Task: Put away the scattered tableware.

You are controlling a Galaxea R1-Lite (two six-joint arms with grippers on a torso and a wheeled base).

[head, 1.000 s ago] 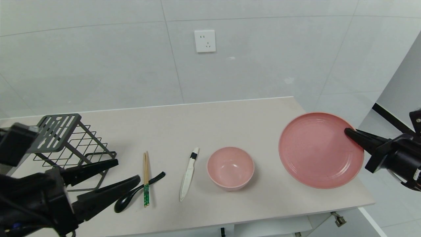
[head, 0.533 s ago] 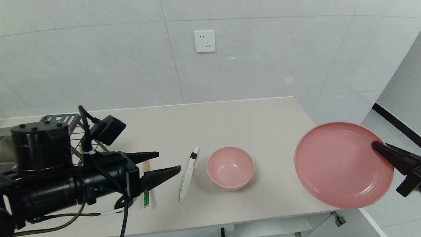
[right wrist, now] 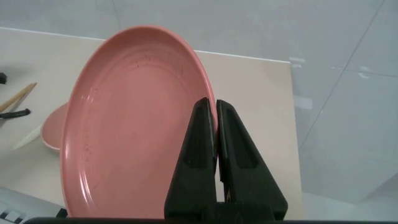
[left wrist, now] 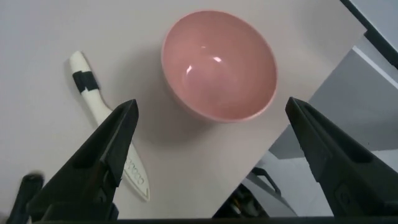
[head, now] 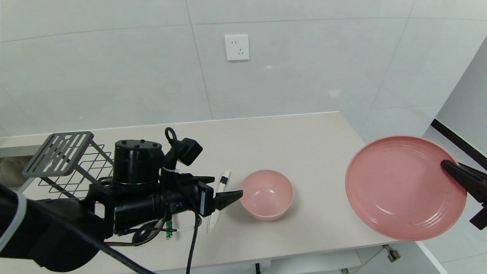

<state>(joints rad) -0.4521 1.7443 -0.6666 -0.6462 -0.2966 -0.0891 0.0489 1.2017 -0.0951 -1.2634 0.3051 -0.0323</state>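
Pink plate (head: 403, 186) pinched at rim by R gripper (right wrist: 211, 112), held tilted past table (head: 304, 144) edge, prob. for carrying. L gripper (left wrist: 211, 104) spread wide beside pink bowl (head: 266, 194), likely lining up grasp.

- Bowl (left wrist: 219, 65): pink, plastic-looking; smooth, with small bright highlights on the inner wall.
- Plate (head: 399, 186), to the bowl's right: same pink, satin sheen, finely speckled with dark flecks; shallow moulded rings inside the rim.
- Knife (left wrist: 93, 99), just left of the bowl: smooth white sheath and handle, matt, with one black band.
- Chopsticks (right wrist: 18, 98), further left: bare pale wood at the tip.
- Rack (head: 61, 156), well left of the bowl: dark grey metal wire and slotted sheet, matt coating.
- Table (head: 289, 140) under the bowl: beige top, smooth, matt.
- Left gripper (head: 227, 185), right gripper (right wrist: 216, 109): black fingers, matt, hard plastic look.
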